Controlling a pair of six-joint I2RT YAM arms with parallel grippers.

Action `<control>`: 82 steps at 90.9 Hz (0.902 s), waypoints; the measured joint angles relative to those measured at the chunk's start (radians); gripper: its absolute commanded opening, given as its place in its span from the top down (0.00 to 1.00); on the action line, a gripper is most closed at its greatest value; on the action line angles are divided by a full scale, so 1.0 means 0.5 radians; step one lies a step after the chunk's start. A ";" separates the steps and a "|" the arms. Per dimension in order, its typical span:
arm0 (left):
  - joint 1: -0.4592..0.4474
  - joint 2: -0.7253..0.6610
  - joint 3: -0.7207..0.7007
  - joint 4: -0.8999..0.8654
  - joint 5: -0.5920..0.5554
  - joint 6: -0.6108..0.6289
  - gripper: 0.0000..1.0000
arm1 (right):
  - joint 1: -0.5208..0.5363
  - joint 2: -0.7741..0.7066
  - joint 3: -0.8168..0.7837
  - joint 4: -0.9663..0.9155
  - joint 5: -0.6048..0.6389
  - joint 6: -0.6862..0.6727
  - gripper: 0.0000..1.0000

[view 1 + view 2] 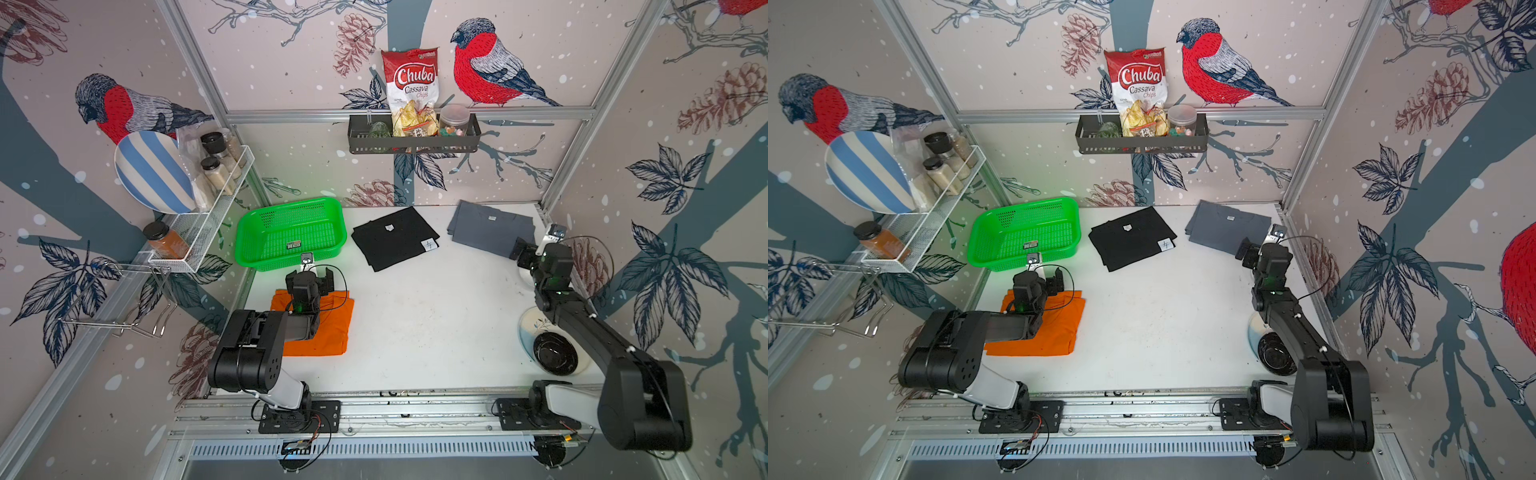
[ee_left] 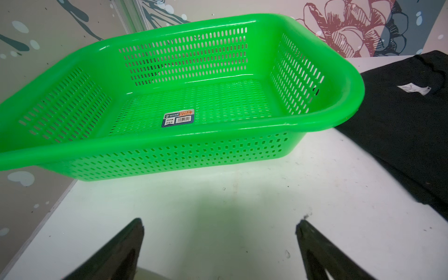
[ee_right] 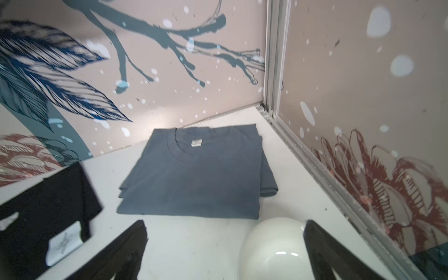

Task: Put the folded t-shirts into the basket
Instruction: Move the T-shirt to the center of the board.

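In both top views, at 9 o'clock: white mesh rack (image 1: 199, 235) holding a striped plate (image 1: 151, 172), capped spice jars (image 1: 214, 164) and an amber jar (image 1: 164, 243). At 11 o'clock on the table (image 1: 415, 332): basket (image 1: 286, 206), glossy green plastic, slotted walls, rounded corners, only a sticker (image 2: 178, 118) on its floor. At 8 o'clock: orange shirt (image 1: 332, 328), flat matte cloth, far edge beneath the left gripper (image 2: 219, 225), fingers spread wide, gripping nothing, aimed at the basket. At 12 o'clock: black shirt (image 1: 395, 239), white neck label, just beside the basket. On the back wall: black shelf (image 1: 436, 146) with a chips bag (image 1: 411, 83) and a clear jar (image 1: 454, 120). At 1 o'clock: grey shirt (image 3: 194, 177), neatly squared. Just short of it, right gripper (image 3: 225, 224), fingers wide, empty. At 4 o'clock: dark glossy bowl (image 1: 555, 353).
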 measured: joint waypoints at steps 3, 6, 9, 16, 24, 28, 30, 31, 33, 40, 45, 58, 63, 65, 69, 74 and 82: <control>-0.002 -0.023 -0.009 -0.001 0.031 0.011 0.04 | 0.002 -0.043 0.132 -0.171 0.021 0.083 0.00; -0.005 -0.041 -0.019 0.001 0.077 0.015 0.04 | 0.001 -0.074 0.246 -0.336 0.070 0.206 0.00; -0.005 -0.060 -0.031 0.002 0.117 0.035 0.04 | -0.010 -0.098 0.347 -0.507 0.122 0.346 0.00; -0.005 -0.111 -0.050 -0.011 0.176 0.060 0.04 | -0.074 -0.148 0.491 -0.824 0.140 0.595 0.00; -0.005 -0.210 0.014 -0.175 0.269 0.105 0.04 | 0.027 -0.184 0.575 -1.107 0.157 0.732 0.00; -0.011 -0.285 0.106 -0.323 0.321 0.114 0.04 | 0.237 -0.172 0.629 -1.191 0.195 0.730 0.00; -0.015 -0.320 0.155 -0.387 0.339 0.116 0.04 | 0.352 -0.157 0.654 -1.214 0.214 0.720 0.00; -0.018 -0.337 0.181 -0.414 0.342 0.120 0.04 | 0.418 -0.148 0.670 -1.225 0.230 0.713 0.00; -0.020 -0.367 0.235 -0.479 0.356 0.130 0.04 | 0.568 -0.121 0.701 -1.238 0.259 0.683 0.00; -0.020 -0.444 0.464 -0.746 0.390 0.163 0.04 | 1.000 0.014 0.797 -1.246 0.404 0.600 0.00; -0.020 -0.455 0.655 -1.005 0.390 0.196 0.04 | 1.288 0.192 0.890 -1.254 0.533 0.518 0.00; 0.004 -0.438 1.128 -1.704 0.401 0.300 0.04 | 1.883 0.747 1.202 -1.266 0.748 0.286 0.00; 0.066 -0.433 1.250 -1.955 0.444 0.344 0.04 | 2.029 0.967 1.350 -1.262 0.762 0.199 0.00; 0.097 -0.433 1.281 -2.042 0.462 0.364 0.04 | 2.075 1.062 1.408 -1.237 0.763 0.169 0.00; 0.168 -0.432 1.334 -2.226 0.486 0.381 0.04 | 2.145 1.237 1.515 -1.228 0.749 0.118 0.00; 0.241 -0.423 1.390 -2.457 0.507 0.420 0.04 | 2.210 1.434 1.627 -1.212 0.652 0.050 0.00; 0.336 -0.409 1.459 -2.771 0.584 0.488 0.04 | 2.268 1.636 1.730 -1.182 0.401 -0.049 0.00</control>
